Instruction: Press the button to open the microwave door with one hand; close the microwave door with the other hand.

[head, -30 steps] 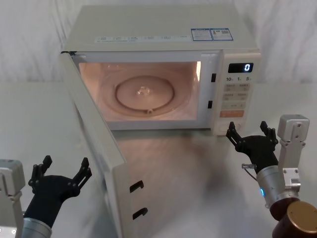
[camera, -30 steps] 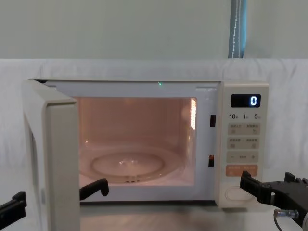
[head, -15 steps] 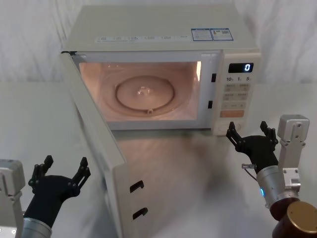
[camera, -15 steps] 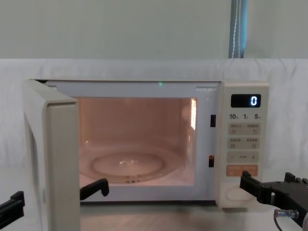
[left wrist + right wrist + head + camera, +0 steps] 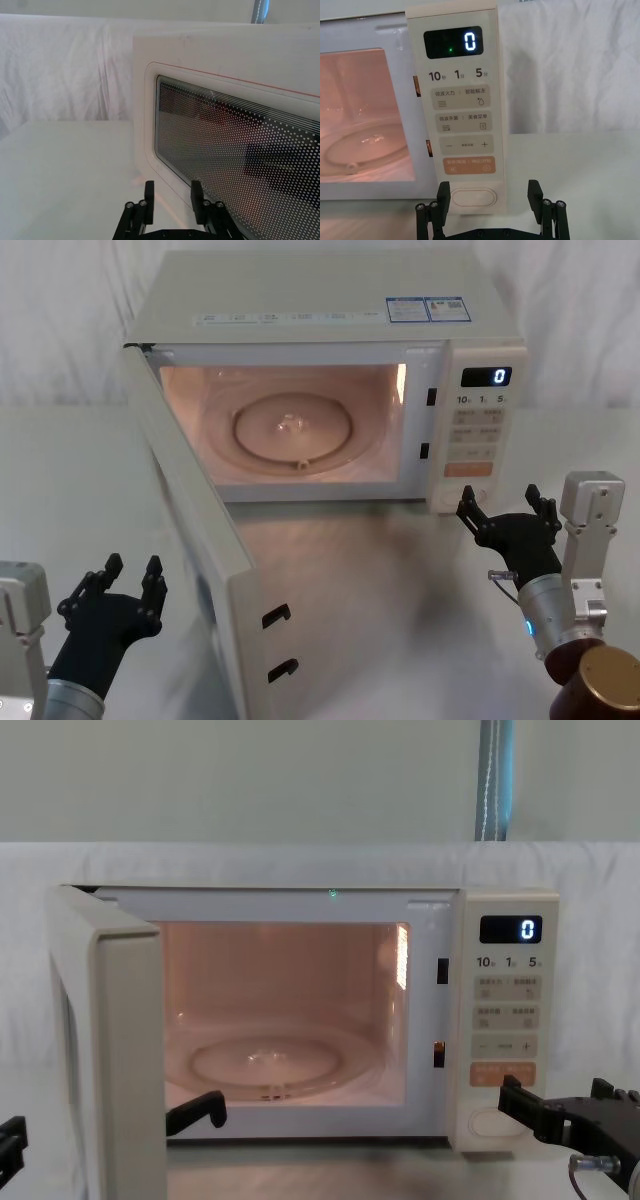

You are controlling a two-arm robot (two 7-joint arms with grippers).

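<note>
Narrowing its jaws and staying in place beside the outer face of the microwave door (image 5: 195, 570), the left gripper (image 5: 128, 578) closes empty. That door stands swung wide from the lit microwave (image 5: 330, 390); the right gripper (image 5: 508, 508) hovers released just before the button (image 5: 474, 197). Opening looks done; closing remains.

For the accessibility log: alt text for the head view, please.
A cream microwave stands with its door swung wide open and its lit cavity showing a glass turntable. The right gripper, fingers spread, hovers before the button; the left gripper sits outside the open door.
</note>
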